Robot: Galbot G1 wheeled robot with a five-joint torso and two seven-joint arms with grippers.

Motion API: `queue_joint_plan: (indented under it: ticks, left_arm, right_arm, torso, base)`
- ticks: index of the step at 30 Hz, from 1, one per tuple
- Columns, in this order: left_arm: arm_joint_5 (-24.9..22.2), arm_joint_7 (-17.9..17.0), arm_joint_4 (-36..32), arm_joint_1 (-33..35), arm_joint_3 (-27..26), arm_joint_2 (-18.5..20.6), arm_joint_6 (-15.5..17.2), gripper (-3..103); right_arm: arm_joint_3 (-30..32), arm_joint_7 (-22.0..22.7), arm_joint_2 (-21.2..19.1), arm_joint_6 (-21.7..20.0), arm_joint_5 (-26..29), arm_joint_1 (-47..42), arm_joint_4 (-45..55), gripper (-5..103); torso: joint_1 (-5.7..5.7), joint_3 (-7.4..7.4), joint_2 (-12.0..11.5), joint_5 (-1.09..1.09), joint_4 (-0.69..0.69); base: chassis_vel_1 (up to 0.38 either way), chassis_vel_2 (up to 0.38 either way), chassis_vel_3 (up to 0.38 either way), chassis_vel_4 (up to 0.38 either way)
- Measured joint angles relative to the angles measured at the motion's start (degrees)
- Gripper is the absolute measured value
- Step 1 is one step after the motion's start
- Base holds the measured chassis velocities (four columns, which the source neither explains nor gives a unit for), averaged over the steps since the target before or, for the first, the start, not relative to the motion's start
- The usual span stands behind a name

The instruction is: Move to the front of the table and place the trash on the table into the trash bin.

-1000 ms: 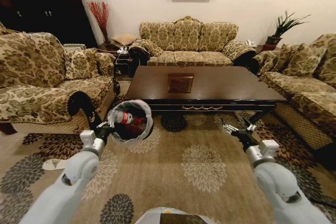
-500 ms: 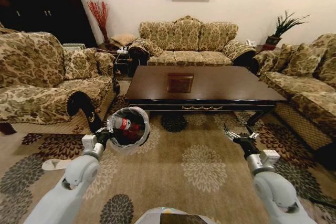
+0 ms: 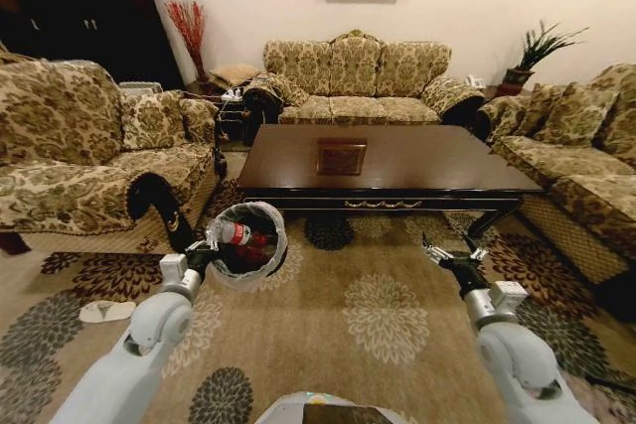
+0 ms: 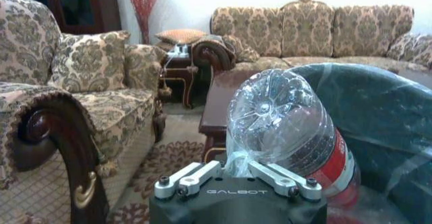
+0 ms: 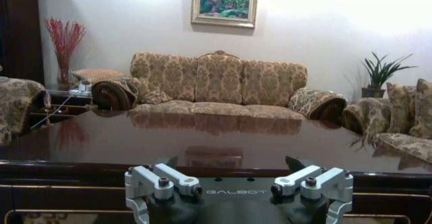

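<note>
Left gripper (image 3: 204, 254) pinching liner of trash bin (image 3: 268, 215), bottle (image 4: 287, 128) lying inside; right gripper (image 3: 449, 257) hanging spread before table (image 3: 397, 161).

The dark glossy worktop (image 3: 397, 161) carries a small square, framed-looking piece (image 3: 341, 158) near its middle, standing on the flowered carpet (image 3: 378, 315).
</note>
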Motion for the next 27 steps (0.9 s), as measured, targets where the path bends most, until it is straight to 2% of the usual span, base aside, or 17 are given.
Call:
queue_joint_plan:
  ticks: [7,11,19,22,24,25,27]
  left_arm:
    - [0.4,0.4,1.2,0.0,0.1,-0.5,-1.1,1]
    - [0.5,0.7,1.2,0.1,-0.2,-0.6,-0.2,1]
    - [0.7,0.8,1.7,-0.1,-0.4,-1.1,-0.2,1]
    - [1.9,1.9,2.2,-0.1,-1.2,-2.6,0.1,1]
    - [2.5,2.6,2.2,0.1,-2.1,-3.6,2.0,1]
    - [2.7,4.0,2.2,0.5,-3.2,-3.9,4.2,1]
    - [3.0,5.1,2.2,0.8,-3.6,-3.9,4.7,1]
  right_arm:
    - [0.0,0.0,0.5,-0.4,-0.2,-0.4,0.5,100]
    - [0.2,0.0,0.6,-0.4,-0.2,-0.4,0.9,100]
    - [0.3,0.0,1.7,-0.4,-0.4,-0.7,1.7,100]
    - [0.5,-0.3,2.2,-0.4,-1.0,-1.0,1.9,100]
    - [0.7,-0.4,2.5,-0.4,-1.4,-1.2,1.9,100]
    - [0.9,-0.5,2.6,-0.4,-1.6,-1.3,2.1,100]
    - [0.9,-0.5,2.6,-0.4,-1.6,-1.4,2.2,100]
  torso:
    - [0.0,0.0,0.0,0.0,0.0]
    - [-0.06,-0.08,-0.1,0.0,0.0]
    - [-0.82,-1.08,-1.9,0.0,0.0]
    - [-1.2,-1.55,-2.8,0.0,-0.01]
    - [-1.47,-1.91,-3.4,0.01,0.0]
    - [-1.72,-2.24,-4.0,0.0,0.0]
    - [-1.85,-2.4,-4.3,0.0,0.0]
  base:
    - [0.0,0.0,0.0,0.0]
    - [0.0,0.0,0.0,0.0]
    - [0.0,0.0,0.0,0.0]
    - [0.0,0.0,0.0,0.0]
    - [0.0,0.0,0.0,0.0]
    - [0.0,0.0,0.0,0.0]
    - [0.0,0.0,0.0,0.0]
